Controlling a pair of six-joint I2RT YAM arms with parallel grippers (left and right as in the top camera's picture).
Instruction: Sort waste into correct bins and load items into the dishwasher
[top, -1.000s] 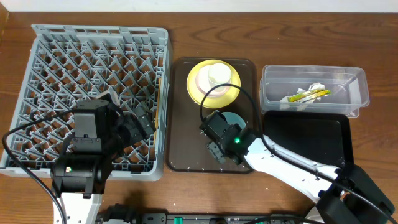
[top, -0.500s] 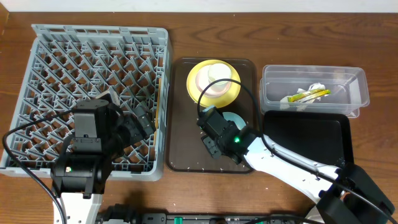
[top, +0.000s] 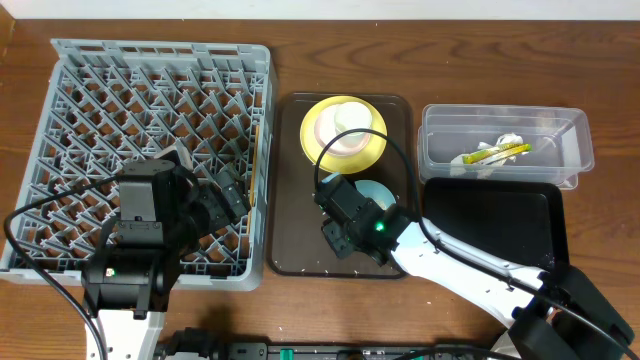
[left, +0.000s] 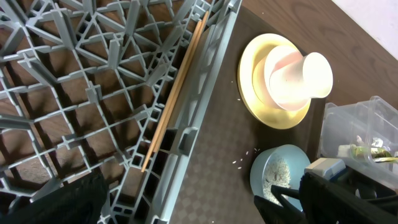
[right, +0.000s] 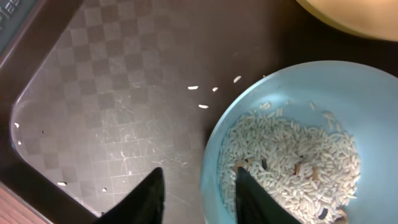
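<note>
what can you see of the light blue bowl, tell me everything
The light blue bowl is round, smooth, plastic-looking, upright on the brown tray, just apart from the yellow plate. Its bottom is covered with white rice and a few brownish bits. The right gripper straddles its rim, one finger outside, one inside over the rice, neither clearly touching.

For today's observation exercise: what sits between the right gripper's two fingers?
The rim of the light blue bowl stands between the fingers of the right gripper; the right wrist view shows it.

We see the round light-blue bowl (right: 329, 84), upright and holding whitish rice grains (right: 292, 155), its near rim between the right claw's (right: 199, 196) fingers.
</note>
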